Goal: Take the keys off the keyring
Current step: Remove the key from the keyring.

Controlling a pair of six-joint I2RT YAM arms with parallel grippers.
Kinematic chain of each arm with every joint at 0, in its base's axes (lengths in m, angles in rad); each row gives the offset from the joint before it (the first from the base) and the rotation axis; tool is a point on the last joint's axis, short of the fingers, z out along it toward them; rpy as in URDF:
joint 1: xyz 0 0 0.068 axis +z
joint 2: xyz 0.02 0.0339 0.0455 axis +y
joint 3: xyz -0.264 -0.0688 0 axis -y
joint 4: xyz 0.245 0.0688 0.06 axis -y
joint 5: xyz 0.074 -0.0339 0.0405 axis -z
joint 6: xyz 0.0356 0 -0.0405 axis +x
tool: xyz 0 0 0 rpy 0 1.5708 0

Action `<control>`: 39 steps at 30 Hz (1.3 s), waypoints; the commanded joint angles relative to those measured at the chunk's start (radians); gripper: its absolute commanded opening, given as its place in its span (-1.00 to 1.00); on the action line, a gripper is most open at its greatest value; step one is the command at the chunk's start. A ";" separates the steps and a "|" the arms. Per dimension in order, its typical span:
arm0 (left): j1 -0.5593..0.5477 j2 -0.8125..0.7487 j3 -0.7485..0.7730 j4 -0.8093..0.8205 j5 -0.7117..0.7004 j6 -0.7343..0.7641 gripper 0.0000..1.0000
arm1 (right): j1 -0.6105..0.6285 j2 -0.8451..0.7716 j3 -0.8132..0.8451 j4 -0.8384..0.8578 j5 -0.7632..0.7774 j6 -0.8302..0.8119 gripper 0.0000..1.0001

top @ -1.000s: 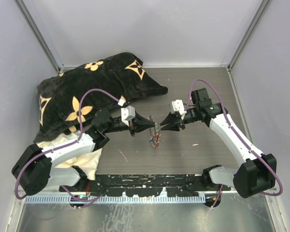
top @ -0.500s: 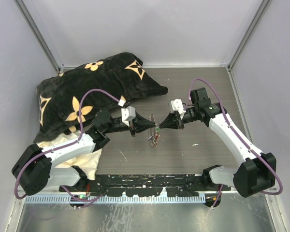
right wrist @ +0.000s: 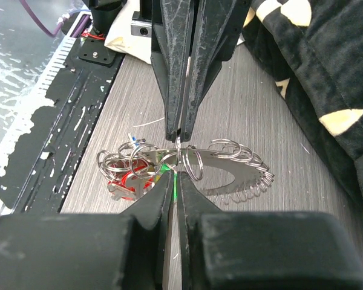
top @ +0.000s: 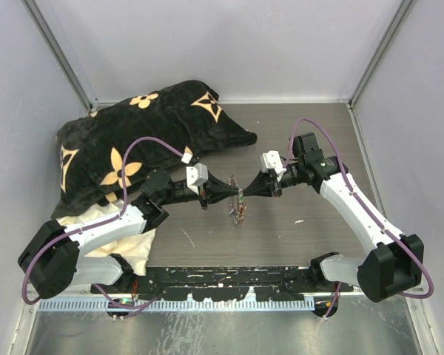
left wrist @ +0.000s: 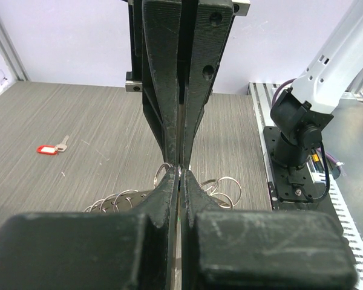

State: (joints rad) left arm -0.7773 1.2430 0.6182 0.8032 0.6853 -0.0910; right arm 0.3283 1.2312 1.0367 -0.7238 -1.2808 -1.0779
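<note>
Top external: grey wood-grain worktop (top: 311, 237), enclosed by pale lilac walls (top: 229, 44) with metal corner posts (top: 59, 52).
- Far left: black cushion (top: 148, 126) with gold flower motifs.
- Under the left arm: cream cloth (top: 142, 250).
- Near edge: black base plate (top: 229, 281), paint chipped.
- Mid-worktop: left hand (top: 231, 194) and right hand (top: 246, 192), tip to tip.

Right wrist:
- Keyring (right wrist: 230, 175): silvery coil, pinched between the two hands.
- Left hand: fingers closed on the keyring wire.
- Right hand: fingers closed to a slit, with the green key (right wrist: 167, 164) showing in the gap.
- Keys (right wrist: 124, 181): bunched with small rings at one end of the coil.

Left wrist: red-tagged key (left wrist: 48, 148), lying alone on the worktop, well apart from the keyring.
</note>
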 commanded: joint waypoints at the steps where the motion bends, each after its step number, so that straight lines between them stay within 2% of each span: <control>1: -0.005 -0.007 0.016 0.122 -0.011 -0.004 -1.00 | 0.005 -0.006 0.047 0.009 -0.024 -0.008 -0.76; 16: -0.011 0.006 0.025 0.125 -0.015 -0.007 -1.00 | 0.015 -0.003 0.061 0.007 -0.055 -0.001 -0.65; 29: -0.017 0.019 0.031 0.129 -0.014 -0.010 -1.00 | 0.037 0.004 0.065 0.007 -0.043 -0.002 -0.68; 31: -0.017 0.019 0.029 0.134 -0.016 -0.013 -1.00 | 0.044 0.006 0.067 0.007 -0.038 0.000 -0.74; 34: -0.017 0.019 0.025 0.144 -0.022 -0.016 -1.00 | 0.052 0.010 0.066 0.006 -0.017 0.005 -0.96; 39: -0.016 0.017 0.013 0.151 -0.048 -0.026 -1.00 | 0.052 0.008 0.076 0.002 0.030 0.050 -0.98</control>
State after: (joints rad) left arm -0.7910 1.2732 0.6182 0.8192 0.6834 -0.1051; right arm 0.3656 1.2400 1.0657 -0.7277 -1.2697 -1.0653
